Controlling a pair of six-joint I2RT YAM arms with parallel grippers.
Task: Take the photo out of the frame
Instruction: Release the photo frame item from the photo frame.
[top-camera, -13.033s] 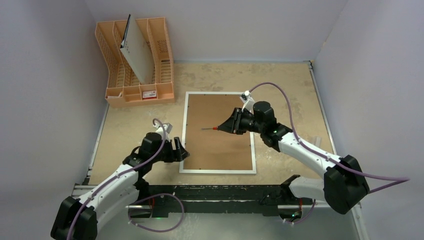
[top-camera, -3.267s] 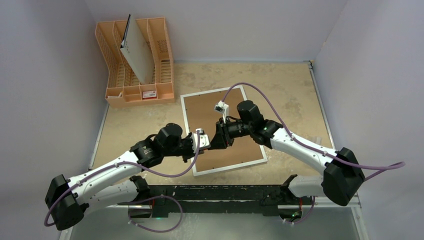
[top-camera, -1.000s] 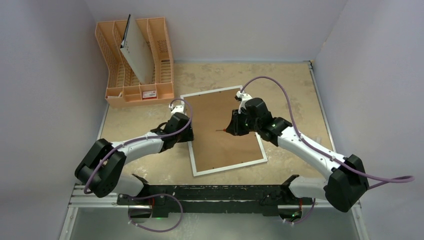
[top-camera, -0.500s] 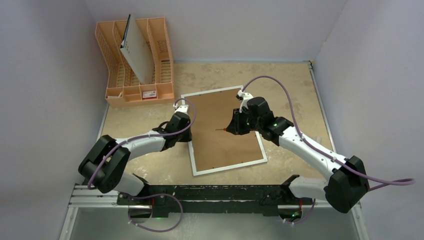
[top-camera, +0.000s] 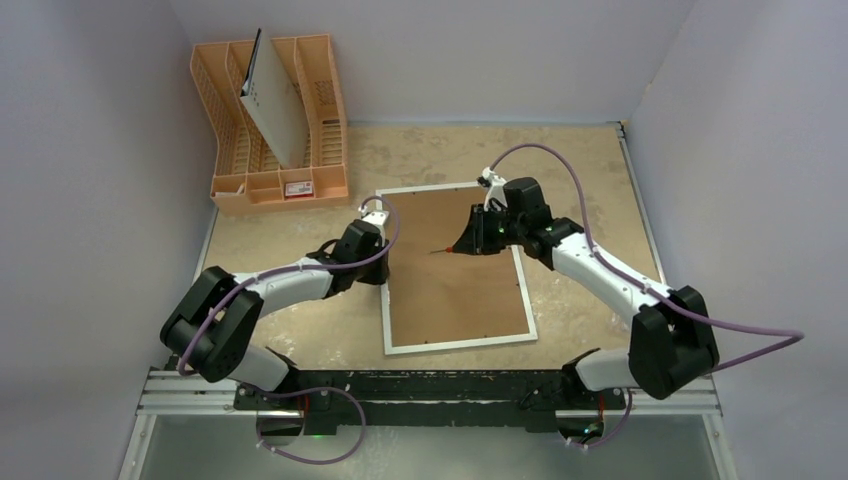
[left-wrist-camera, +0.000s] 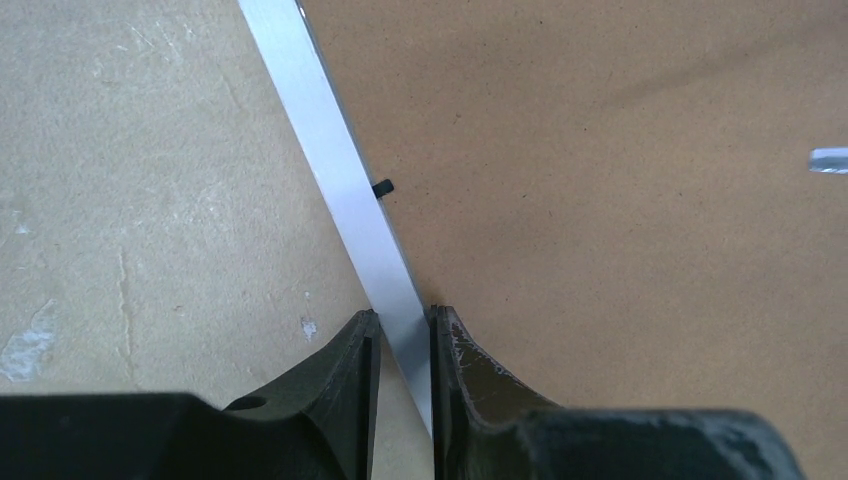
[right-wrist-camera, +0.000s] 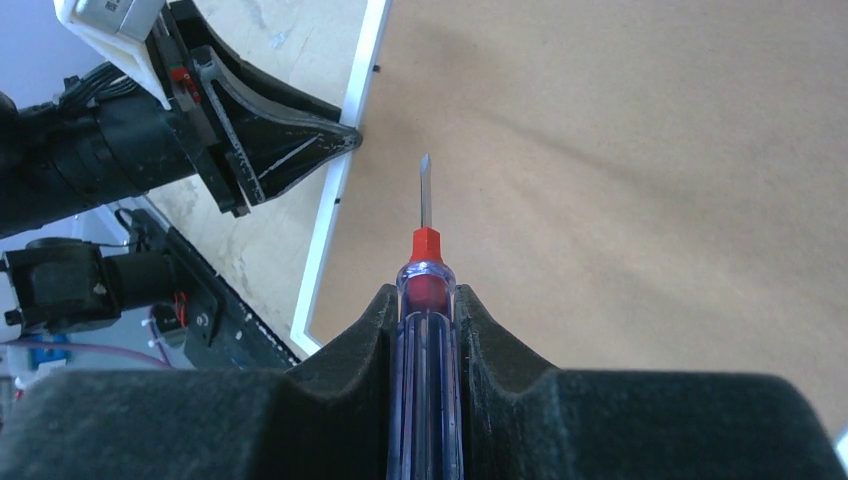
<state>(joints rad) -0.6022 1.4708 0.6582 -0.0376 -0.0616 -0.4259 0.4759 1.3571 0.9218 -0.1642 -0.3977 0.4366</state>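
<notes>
Closely seen, the left jaws are clenched on the white border of the frame (left-wrist-camera: 352, 190), one finger outside it and one over the brown back. The right jaws clamp a screwdriver (right-wrist-camera: 428, 300), its tip over that back; I cannot tell if it touches. Only the overhead camera shows the whole frame lying back-up mid-surface (top-camera: 580, 170), and an orange rack (top-camera: 322, 90) holding a grey-white board (top-camera: 275, 115) at the far left.

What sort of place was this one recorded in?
Probably a robotics lab test cell: a worn tabletop boxed in by plain pale walls, with a left arm and right arm mounted on a metal rail.
</notes>
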